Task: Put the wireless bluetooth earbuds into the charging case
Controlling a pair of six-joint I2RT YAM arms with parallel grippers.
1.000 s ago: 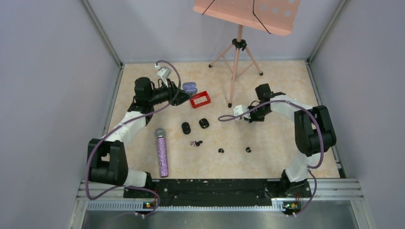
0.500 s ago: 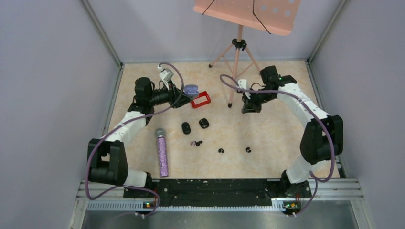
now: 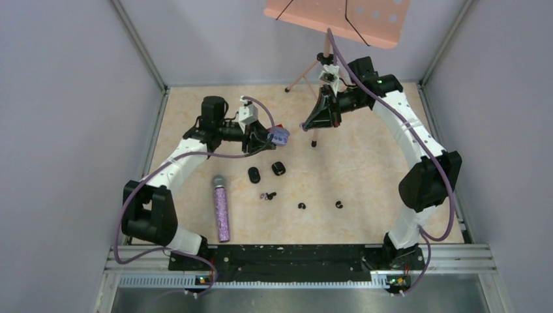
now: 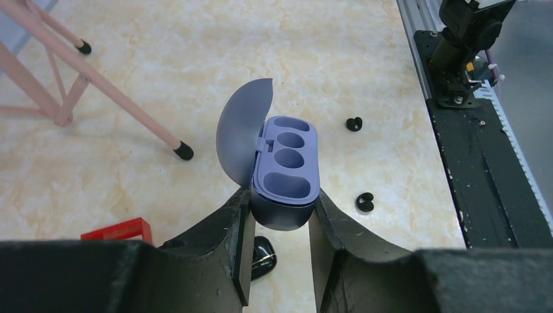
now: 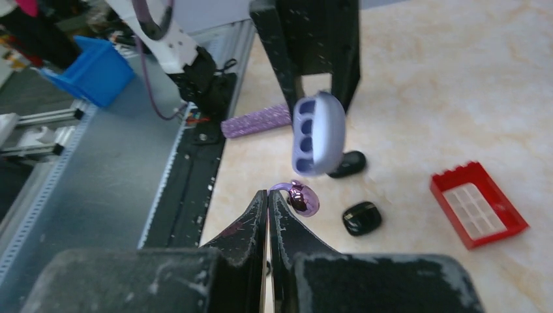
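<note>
Right wrist view | right gripper jaws pressed together, pinching pink-purple earbud by its thin edge | left gripper jaws clamp open charging case, aloft toward far edge of tabletop | earbud: tiny, light, glossy, likely slippery

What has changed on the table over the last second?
The right tool, pinching a shiny pinkish-purple earbud, rose and swung left toward the left tool, which carried the open lilac oval charging case rightward. The glittery purple microphone and two black oval cases stayed put.
</note>
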